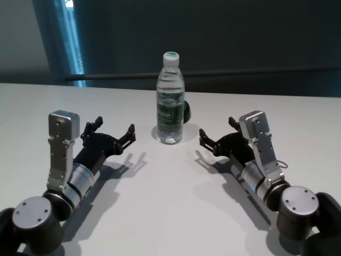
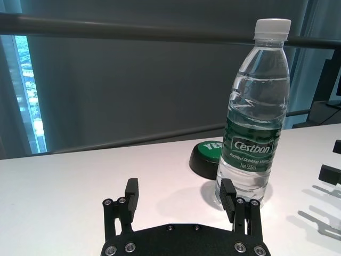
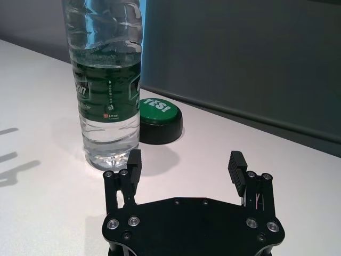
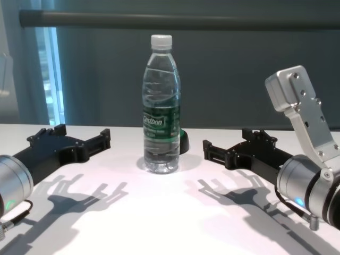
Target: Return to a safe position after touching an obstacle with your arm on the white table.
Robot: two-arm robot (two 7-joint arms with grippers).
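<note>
Two black tools flank the tall clear plastic water bottle (image 1: 170,98) with its white cap and green label, which stands upright mid-tabletop (image 1: 170,213). The left tool (image 1: 112,135) and right tool (image 1: 216,140) both gape wide, holding nothing, neither touching it. The bottle lies ahead and inward of each; retreat means drawing back toward the body.

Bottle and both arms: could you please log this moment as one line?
bottle: upright on white table, untouched | left end effector: open, left of bottle, clear | right end effector: open, right of bottle, clear | green button: behind bottle
</note>
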